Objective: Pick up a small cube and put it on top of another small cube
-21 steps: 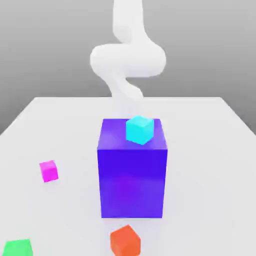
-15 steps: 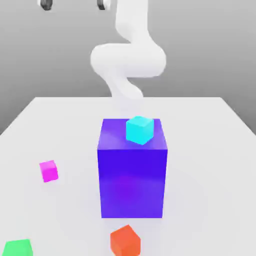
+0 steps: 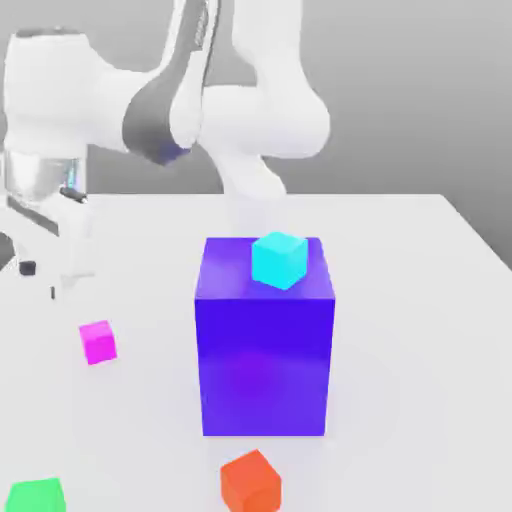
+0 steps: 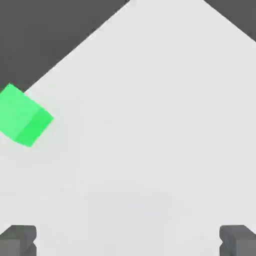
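The exterior view looks from beyond the desk's (image 3: 420,260) near edge, slightly above it, facing across the top toward the far edge and the arm's base, wide enough to take in most of the surface. The hand view rides on the wrist and looks down steeply, close to the desk (image 4: 150,125). Both views share the green cube (image 3: 35,496) (image 4: 22,115) near a desk edge.

The white arm (image 3: 255,110) rises at the back, bends forward and reaches toward the exterior view's left. Its hand (image 3: 45,180) points downward above the table, and the gripper (image 4: 128,240) has its fingers (image 4: 19,239) spread wide apart — nothing sits between them.
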`<state>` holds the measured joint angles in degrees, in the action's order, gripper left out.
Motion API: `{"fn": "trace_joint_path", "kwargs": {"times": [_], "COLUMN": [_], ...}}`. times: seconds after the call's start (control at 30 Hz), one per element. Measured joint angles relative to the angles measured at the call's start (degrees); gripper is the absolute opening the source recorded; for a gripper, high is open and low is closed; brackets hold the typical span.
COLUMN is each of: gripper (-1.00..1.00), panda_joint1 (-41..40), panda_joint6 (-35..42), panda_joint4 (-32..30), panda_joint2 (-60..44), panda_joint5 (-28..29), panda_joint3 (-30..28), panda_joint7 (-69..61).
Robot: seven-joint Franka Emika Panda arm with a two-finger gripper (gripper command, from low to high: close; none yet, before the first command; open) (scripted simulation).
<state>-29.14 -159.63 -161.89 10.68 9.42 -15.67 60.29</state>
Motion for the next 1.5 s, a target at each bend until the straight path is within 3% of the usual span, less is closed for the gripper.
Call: {"fn": "trace_joint_path", "kwargs": {"times": [0.1, 0.2, 0.3, 0.43, 0.47, 0.73, 0.87, 0.97, 1.23, 1.5], "gripper": [0.0, 0.0, 0.0, 0.0, -1.0, -1.0, -1.0, -1.0, -1.0, -1.0], "panda_joint1": [-2.2, -2.9, -6.8, -17.8, -19.1, -18.2, -14.3, -15.3, -9.7, -6.0], "panda_joint6": [-3.7, -7.9, -12.7, -19.4, -20.3, -19.1, -12.9, -8.0, 0.6, 8.4], "panda_joint4": [-3.9, -6.0, -5.1, -3.6, -3.4, -3.7, -5.3, -6.4, 6.6, 21.5], "panda_joint2": [-4.5, -9.8, -16.1, -24.3, -25.4, -23.8, -16.1, -10.0, -14.7, -21.9], "panda_joint5": [-2.0, -8.3, -18.5, -23.1, -23.2, -22.0, -14.4, -9.2, -13.9, -12.7], "panda_joint3": [-3.1, -4.1, 2.1, 14.0, 15.2, 14.1, 8.3, 7.3, 11.3, 15.3], "panda_joint7": [-0.5, -4.2, -11.2, -14.8, -15.0, -14.0, -8.2, -4.7, -9.1, -9.6]}}
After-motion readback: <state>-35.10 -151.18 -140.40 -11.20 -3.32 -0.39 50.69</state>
